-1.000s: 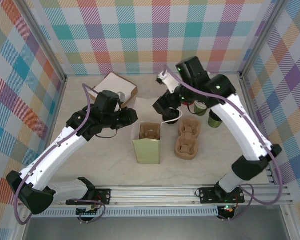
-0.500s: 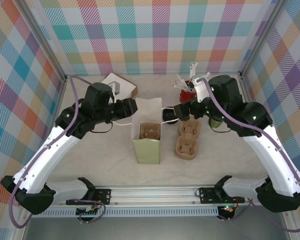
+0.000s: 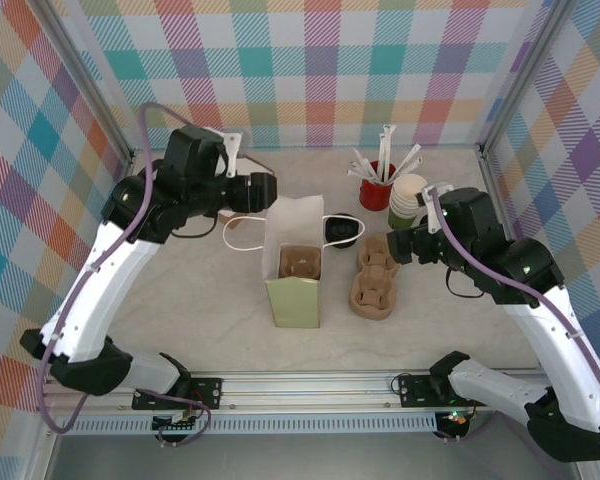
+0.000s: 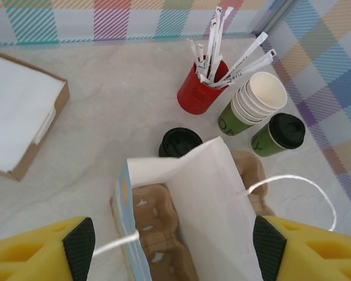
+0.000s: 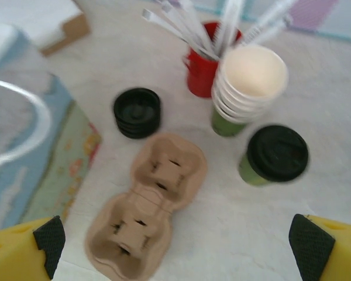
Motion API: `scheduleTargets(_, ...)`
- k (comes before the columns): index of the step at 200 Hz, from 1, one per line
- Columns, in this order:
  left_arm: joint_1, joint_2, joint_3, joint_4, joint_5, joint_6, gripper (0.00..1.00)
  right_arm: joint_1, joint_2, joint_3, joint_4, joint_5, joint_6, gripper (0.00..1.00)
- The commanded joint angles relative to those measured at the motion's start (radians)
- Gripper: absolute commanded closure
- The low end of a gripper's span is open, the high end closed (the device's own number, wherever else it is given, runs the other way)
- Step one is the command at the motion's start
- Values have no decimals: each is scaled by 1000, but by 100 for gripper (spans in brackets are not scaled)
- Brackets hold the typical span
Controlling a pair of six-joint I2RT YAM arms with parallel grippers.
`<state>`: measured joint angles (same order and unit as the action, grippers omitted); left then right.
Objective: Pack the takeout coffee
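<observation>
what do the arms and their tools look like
The left arm and right arm have white shells, black joints and a looping purple cable. The left tool and right tool have yellow fingers tipped with black pads.

Top external overhead from behind, 2 wrist views closer, angled down, all sharing red cup [image 3: 376, 189]
</observation>
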<state>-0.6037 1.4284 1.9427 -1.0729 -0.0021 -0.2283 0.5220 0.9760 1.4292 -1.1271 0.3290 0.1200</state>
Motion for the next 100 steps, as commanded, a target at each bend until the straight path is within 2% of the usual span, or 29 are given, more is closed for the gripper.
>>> scheduleTargets(1, 24, 86, 95, -90, 73, 184, 24, -105, -29, -46, -22, -57, 2, 0)
scheduleTargets(24, 30, 198, 195, -146, 157, 338, 22, -193, -39, -107, 7, -141, -5, 0)
scheduleTargets(57, 31, 326, 297, -227, 178, 592, 18, -248, -29, -159, 42, -215, -10, 0)
scheduleTargets(100, 30, 433, 335, -246, 194, 758, 15, -267, -8, -170, 44, -231, -22, 0)
